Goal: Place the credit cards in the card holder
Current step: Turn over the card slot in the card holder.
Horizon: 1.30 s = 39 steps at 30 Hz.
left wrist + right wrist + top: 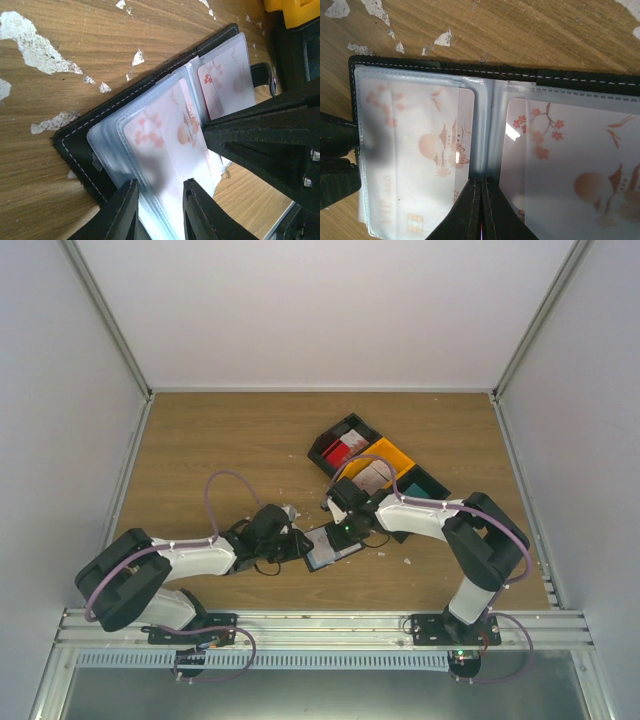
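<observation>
Top view: card holder (333, 545), black, lying open on the wooden table (220, 440) toward its near edge, between both arms. Black, yellow and teal bins (375, 465) behind it, right of centre.

Left wrist view: left gripper (159, 210) part open over the holder's clear sleeves; red-and-white credit cards (170, 140) inside.

Right wrist view: right gripper (481, 210) fully closed, tips on the centre fold. Blossom-and-pagoda artwork on the cards; lettering illegible.

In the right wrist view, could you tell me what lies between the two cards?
The card holder's centre fold, with the right gripper's shut fingers resting on it, separates the two cards.
</observation>
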Tool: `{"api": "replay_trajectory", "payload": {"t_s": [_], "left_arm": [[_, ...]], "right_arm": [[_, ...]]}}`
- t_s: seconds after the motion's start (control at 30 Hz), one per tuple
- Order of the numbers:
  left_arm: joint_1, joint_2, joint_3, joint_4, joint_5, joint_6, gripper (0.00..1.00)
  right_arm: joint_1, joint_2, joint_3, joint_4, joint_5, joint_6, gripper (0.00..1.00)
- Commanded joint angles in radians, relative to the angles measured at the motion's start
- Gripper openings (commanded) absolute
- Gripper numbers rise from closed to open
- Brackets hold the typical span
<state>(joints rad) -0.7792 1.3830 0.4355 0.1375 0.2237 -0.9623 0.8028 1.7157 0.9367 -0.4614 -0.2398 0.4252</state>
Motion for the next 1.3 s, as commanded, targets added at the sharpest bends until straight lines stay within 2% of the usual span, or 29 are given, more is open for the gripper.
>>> {"api": "replay_trajectory", "payload": {"t_s": [0.0,0.2,0.43,0.57,0.63,0.73,0.83,0.9,1.0,1.07,1.27], "left_arm": [[-0.006,0.011,0.002,0.062,0.002,-0.009,0.26],[-0.006,-0.001,0.007,0.04,-0.014,-0.008,0.25],[-0.006,-0.007,-0.003,0.028,-0.024,-0.009,0.26],[-0.006,-0.007,-0.002,0.028,-0.025,-0.01,0.26],[-0.006,-0.006,-0.001,0.029,-0.026,-0.009,0.26],[-0.006,-0.006,-0.001,0.026,-0.028,-0.01,0.25],[-0.006,-0.006,-0.002,0.021,-0.031,-0.011,0.25],[-0.006,-0.006,-0.003,0.021,-0.031,-0.011,0.25],[-0.006,-0.006,-0.001,0.023,-0.029,-0.011,0.25],[-0.006,-0.007,0.0,0.026,-0.028,-0.011,0.25],[-0.006,-0.004,0.003,0.029,-0.02,-0.008,0.25]], "right_arm": [[0.005,0.041,-0.037,0.002,0.026,0.002,0.04],[0.006,-0.013,-0.039,0.01,0.031,0.008,0.06],[0.004,-0.086,-0.027,0.012,0.017,0.013,0.23],[0.006,-0.078,-0.031,0.019,-0.003,0.004,0.23],[0.006,-0.072,-0.033,0.025,-0.008,0.004,0.2],[0.005,-0.075,-0.034,0.024,0.019,0.015,0.09],[0.005,-0.092,-0.031,0.013,0.076,0.032,0.07],[0.006,-0.102,-0.028,0.013,0.077,0.031,0.09],[0.007,-0.1,-0.028,0.024,0.019,0.013,0.22],[0.006,-0.083,-0.029,0.028,-0.005,0.006,0.27],[0.017,-0.01,-0.017,0.022,-0.015,-0.007,0.24]]}}
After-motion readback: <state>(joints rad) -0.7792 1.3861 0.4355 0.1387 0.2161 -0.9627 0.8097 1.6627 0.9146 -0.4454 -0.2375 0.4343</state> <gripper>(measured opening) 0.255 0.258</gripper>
